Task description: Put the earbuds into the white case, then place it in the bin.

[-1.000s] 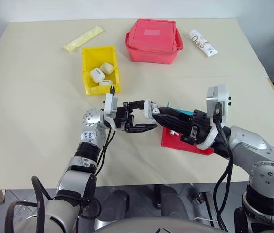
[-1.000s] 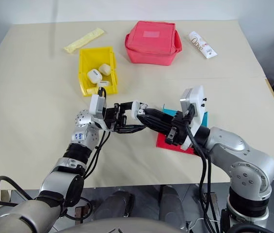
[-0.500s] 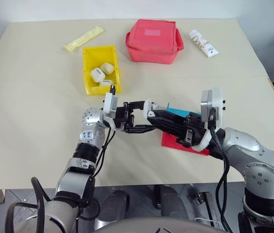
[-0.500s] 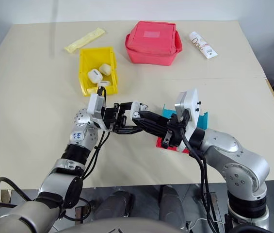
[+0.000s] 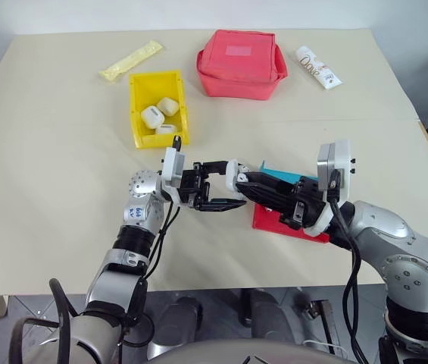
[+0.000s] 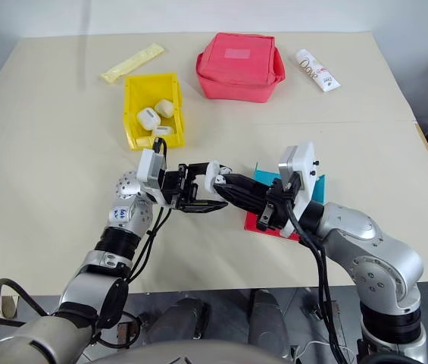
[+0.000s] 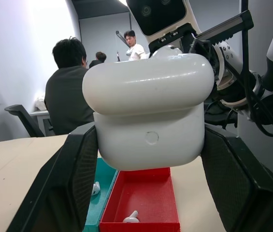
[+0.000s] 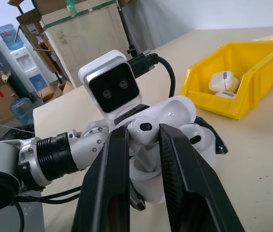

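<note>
The white case (image 7: 148, 116) is held above the table, near the front and middle, with my left gripper (image 5: 225, 186) shut on its body. Its lid (image 8: 175, 108) stands open. My right gripper (image 8: 143, 126) meets it from the right and is shut on one earbud (image 8: 141, 133), whose stem points down into the case. Two more earbuds lie in the tray below, one (image 7: 131, 216) in the red half and one (image 7: 95, 188) in the teal half. The yellow bin (image 5: 134, 106) stands behind my left gripper and holds three white cases.
The red-and-teal tray (image 5: 289, 224) lies under my right wrist. A red zip pouch (image 5: 240, 64), a white printed tube (image 5: 317, 67) and a yellow sachet (image 5: 130, 61) lie along the far side. People sit in the room beyond, seen in the left wrist view.
My right hand has tilted slightly over the case. Both grippers keep their hold and their place.
</note>
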Robot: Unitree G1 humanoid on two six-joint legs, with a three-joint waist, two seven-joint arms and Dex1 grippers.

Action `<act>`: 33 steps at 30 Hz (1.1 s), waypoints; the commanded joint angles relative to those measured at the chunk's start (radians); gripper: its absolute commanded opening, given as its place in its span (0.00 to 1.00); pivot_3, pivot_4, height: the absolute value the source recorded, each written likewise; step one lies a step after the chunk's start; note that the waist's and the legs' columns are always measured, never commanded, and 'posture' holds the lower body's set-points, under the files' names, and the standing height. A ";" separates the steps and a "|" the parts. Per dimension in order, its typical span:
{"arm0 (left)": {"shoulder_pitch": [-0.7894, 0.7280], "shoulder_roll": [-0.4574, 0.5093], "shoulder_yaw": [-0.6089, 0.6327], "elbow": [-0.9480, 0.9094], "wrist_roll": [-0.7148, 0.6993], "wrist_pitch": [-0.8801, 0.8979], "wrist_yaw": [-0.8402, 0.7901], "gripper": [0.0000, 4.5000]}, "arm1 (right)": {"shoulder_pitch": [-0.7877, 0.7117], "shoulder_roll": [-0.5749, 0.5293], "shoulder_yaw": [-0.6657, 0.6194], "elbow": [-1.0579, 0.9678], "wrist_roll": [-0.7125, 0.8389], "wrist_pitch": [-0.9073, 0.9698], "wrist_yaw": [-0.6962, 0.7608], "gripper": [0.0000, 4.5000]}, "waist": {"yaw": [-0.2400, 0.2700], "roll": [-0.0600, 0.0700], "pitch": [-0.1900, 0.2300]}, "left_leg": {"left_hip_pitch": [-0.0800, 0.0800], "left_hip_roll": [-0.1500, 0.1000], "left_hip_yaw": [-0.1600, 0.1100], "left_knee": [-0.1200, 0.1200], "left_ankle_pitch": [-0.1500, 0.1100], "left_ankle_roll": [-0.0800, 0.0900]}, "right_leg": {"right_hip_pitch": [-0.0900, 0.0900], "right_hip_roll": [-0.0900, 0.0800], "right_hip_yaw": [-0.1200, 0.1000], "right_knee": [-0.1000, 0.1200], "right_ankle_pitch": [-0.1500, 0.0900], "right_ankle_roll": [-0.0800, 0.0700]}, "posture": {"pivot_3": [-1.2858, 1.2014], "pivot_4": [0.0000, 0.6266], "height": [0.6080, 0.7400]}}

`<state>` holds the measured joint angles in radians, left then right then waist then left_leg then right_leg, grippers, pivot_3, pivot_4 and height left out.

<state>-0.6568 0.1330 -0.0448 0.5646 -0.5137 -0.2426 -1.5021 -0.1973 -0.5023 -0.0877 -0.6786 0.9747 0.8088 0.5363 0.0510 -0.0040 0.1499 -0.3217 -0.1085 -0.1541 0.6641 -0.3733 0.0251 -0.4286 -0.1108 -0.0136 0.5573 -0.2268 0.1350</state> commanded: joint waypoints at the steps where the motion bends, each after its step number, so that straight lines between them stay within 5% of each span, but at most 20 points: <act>1: -0.024 -0.008 0.011 -0.026 -0.036 -0.012 -0.090 0.63 | 0.015 -0.015 0.025 0.002 -0.009 -0.013 0.024 0.11 | 0.000 0.000 0.000 | 0.000 0.000 0.000 0.000 0.000 0.000 | 0.000 0.000 0.000 0.000 0.000 0.000 | 0.52 0.24 1.00; 33: -0.031 -0.023 0.026 -0.010 -0.048 -0.062 -0.080 0.63 | 0.020 -0.165 0.082 0.132 -0.077 -0.020 0.139 0.11 | 0.002 0.000 0.000 | 0.000 0.000 0.000 0.000 0.000 0.000 | 0.000 0.000 0.000 0.000 0.000 0.000 | 0.52 0.24 1.00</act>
<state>-0.6565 0.1193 -0.0585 0.6046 -0.5025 -0.2815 -1.5021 -0.2007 -0.6320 -0.0423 -0.5821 0.9409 0.7357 0.6733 0.0528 -0.0041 0.1499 -0.3218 -0.1086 -0.1541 0.6643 -0.3733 0.0252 -0.4284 -0.1112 -0.0137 0.5571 -0.2268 0.1350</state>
